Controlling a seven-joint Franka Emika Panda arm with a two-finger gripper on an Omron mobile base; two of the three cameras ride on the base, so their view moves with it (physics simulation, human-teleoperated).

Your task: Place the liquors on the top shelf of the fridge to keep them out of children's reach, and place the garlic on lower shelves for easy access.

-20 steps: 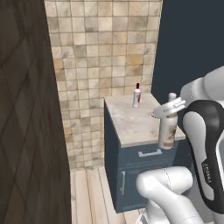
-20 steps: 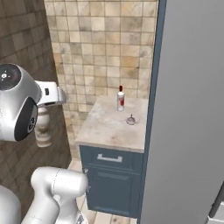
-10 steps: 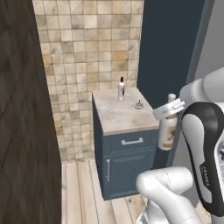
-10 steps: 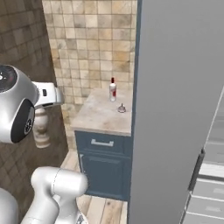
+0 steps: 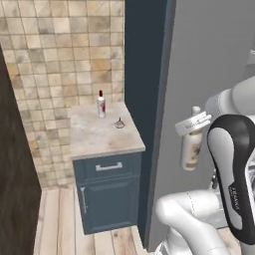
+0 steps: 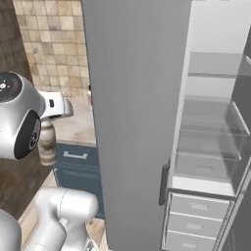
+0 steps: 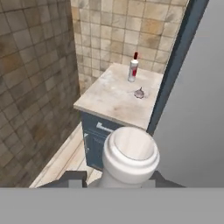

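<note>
The base has driven to the right since a second ago, so on my screens the whole scene has slid left: the fridge (image 6: 142, 108) now fills the middle of the right base view with its grey door facing me, where before I saw mostly tiled wall and cabinet. Past the door's right edge the fridge stands open, and I can see the top shelf (image 6: 220, 73) as a pale-edged glass panel high in the compartment, the lower shelves (image 6: 208, 147) stacked beneath it, and the white drawers (image 6: 196, 215) at the bottom. No bottle or bulb sits on any shelf that I can make out. The dark blue cabinet (image 5: 112, 194) with its marble top (image 5: 99, 137) stands against the tiled wall (image 5: 60, 50), hard against the fridge's left side. The gripper (image 5: 191, 127) is clenched on the greyish-brown bottle (image 5: 191, 149), which hangs upright in the air in front of the fridge door, clear of the cabinet; in the hand view its pale round top sits right between the fingertips. The white bottle with the red cap (image 5: 101, 104) stands upright near the back edge of the marble top, roughly midway along it. The garlic (image 5: 119, 123) lies a little in front of that bottle and to its right, towards the edge that meets the fridge, apart from the bottle.
</note>
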